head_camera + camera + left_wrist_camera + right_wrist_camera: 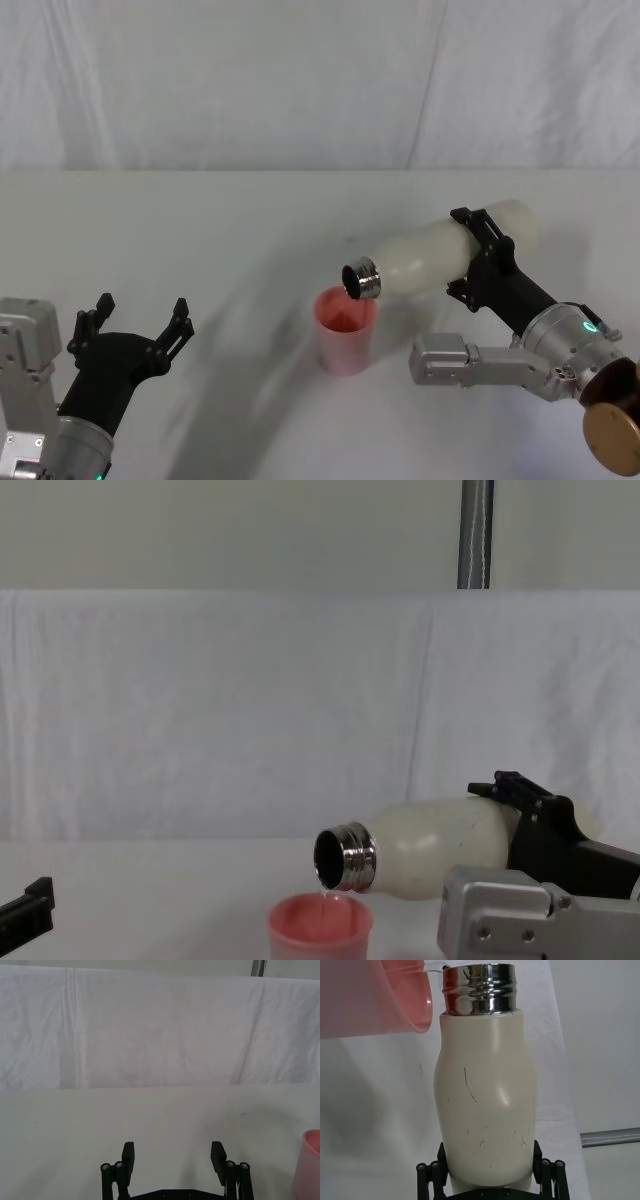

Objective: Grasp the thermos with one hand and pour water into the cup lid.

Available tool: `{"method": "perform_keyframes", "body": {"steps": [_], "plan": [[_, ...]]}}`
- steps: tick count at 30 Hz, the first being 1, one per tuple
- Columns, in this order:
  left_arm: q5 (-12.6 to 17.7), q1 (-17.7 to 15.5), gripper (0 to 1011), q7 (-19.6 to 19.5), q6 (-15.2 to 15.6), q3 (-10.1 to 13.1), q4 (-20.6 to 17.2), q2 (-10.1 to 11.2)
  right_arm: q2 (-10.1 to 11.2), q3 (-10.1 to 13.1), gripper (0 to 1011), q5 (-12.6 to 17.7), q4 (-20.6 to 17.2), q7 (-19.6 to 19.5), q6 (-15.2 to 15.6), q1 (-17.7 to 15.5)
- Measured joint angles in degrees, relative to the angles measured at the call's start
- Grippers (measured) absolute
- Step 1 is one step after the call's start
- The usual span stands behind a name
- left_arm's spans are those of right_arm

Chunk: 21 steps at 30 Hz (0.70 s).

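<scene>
Pour is underway, judging by what I see; my right fingers are clamped on the thermos around its lower body, w/ the bottle tipped nearly flat, steel neck pointing toward my left and slightly down; mouth sits just above the near rim of the cup lid; a thin thread of water drops from the lip into the pink cup in the chest view, so grasp + tilt are done and liquid is going in; how full the cup is I can't tell, the inside just reads pink and glossy; what's left, as I judge it: hold the angle till enough is in, then bring the thermos upright and set it back on the counter.

Right wrist view: one finger pad on each side of the cream body, pressed against it, no gap that I can make out; the grip sits toward the base end, well away from the neck; cup rim shows just beside the steel threads.

My left fingers are spread wide apart, holding nothing, touching nothing; that arm is parked low over the counter on my left, well apart from the cup lid; the cup stands upright on the counter, roughly centre, betw. my two arms.
</scene>
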Motion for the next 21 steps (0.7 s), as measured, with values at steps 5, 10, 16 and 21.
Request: {"method": "perform_keyframes", "body": {"steps": [5,10,16,21], "plan": [[-0.01,0.00,1001,0.00,0.00,0.00,0.00,0.00,-0.06,-0.10,963,-0.01,0.08,0.00,0.00,0.15],[0.00,0.00,1001,0.00,0.00,0.00,0.00,0.00,-0.07,-0.15,963,-0.02,0.13,-0.05,-0.07,0.23],[0.00,0.00,1001,0.00,0.00,0.00,0.00,0.00,-0.06,-0.15,964,-0.02,0.12,-0.07,-0.11,0.26],[-0.01,0.00,1001,0.00,0.00,0.00,0.00,0.00,-0.08,-0.17,963,-0.03,0.10,-0.10,-0.12,0.30]]}}
